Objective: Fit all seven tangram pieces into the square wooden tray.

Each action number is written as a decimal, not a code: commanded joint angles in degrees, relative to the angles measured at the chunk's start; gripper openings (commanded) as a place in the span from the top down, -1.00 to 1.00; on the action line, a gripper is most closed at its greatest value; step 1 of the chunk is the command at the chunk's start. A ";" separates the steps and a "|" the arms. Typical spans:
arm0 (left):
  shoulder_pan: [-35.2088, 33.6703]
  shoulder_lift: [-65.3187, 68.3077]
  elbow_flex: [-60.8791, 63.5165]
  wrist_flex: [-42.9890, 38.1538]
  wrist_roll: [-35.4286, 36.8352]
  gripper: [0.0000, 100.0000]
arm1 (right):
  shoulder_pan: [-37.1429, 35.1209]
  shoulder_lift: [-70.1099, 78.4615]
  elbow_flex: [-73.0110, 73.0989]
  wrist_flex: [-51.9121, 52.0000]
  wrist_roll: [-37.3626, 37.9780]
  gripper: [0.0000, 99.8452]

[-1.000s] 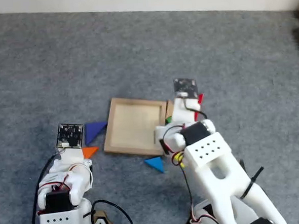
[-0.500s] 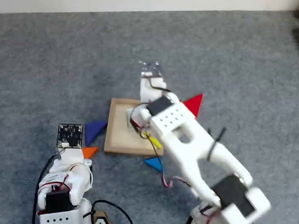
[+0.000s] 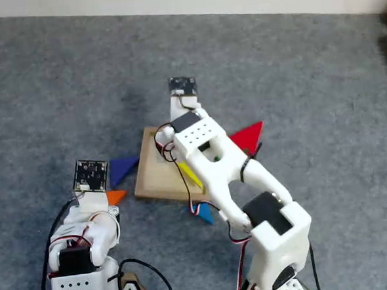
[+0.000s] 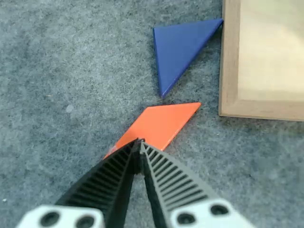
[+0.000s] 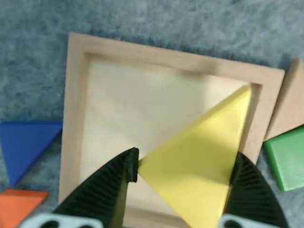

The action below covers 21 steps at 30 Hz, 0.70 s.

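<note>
- Grey carpet (image 3: 77, 73) covers the whole work surface under two white arms.
- At the near left stands the left arm (image 3: 81, 244). Its claw (image 4: 139, 145) is pressed together, with the black ribbed tips meeting over the near end of an orange piece.
- That orange piece (image 4: 159, 126) is a flat parallelogram. It lies on the carpet just left of the tray's near-left corner.
- Just beyond it, on the far side, lies a dark blue triangle (image 4: 180, 45). One corner points at the tray's left rim and almost touches it.
- At the centre sits the square wooden tray (image 3: 143, 177), with a raised rim and a pale floor.
- From the near right, the right arm (image 3: 214, 157) stretches across the tray, and its wrist is over the tray's far edge.
- The right claw (image 5: 185, 161) pinches a yellow triangle (image 5: 199, 171) between its two black fingers, over the tray's floor. One corner of the triangle reaches the rim. Whether the triangle rests on the floor cannot be told.
- A light blue triangle (image 3: 204, 213) lies on the carpet just near of the tray's near edge, partly under the arm.
- A green piece (image 5: 285, 159) and a pale tan piece (image 5: 289, 104) lie side by side just outside the tray's rim.
- Right of the tray, a red triangle (image 3: 247, 136) lies on the carpet, beside the right arm.
</note>
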 commanded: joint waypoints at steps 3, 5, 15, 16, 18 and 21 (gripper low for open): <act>0.48 -2.51 1.10 0.09 -0.44 0.99 | -0.31 -1.19 -3.47 -0.75 -0.70 0.46; 0.48 -2.51 1.10 0.09 -0.44 0.99 | -0.31 -1.19 -3.47 -0.75 -0.70 0.46; 0.48 -2.51 1.10 0.09 -0.44 0.99 | -0.31 -1.10 -3.47 -0.75 -0.44 0.44; 0.48 -2.51 1.10 0.09 -0.44 0.99 | -0.31 -1.10 -3.47 -0.75 0.35 0.41; 0.48 -2.51 1.10 0.09 -0.44 0.99 | -0.31 -0.92 -3.47 -0.75 1.32 0.33; 0.48 -2.51 1.10 0.09 -0.44 0.99 | -0.31 -0.92 -3.47 -0.75 1.76 0.27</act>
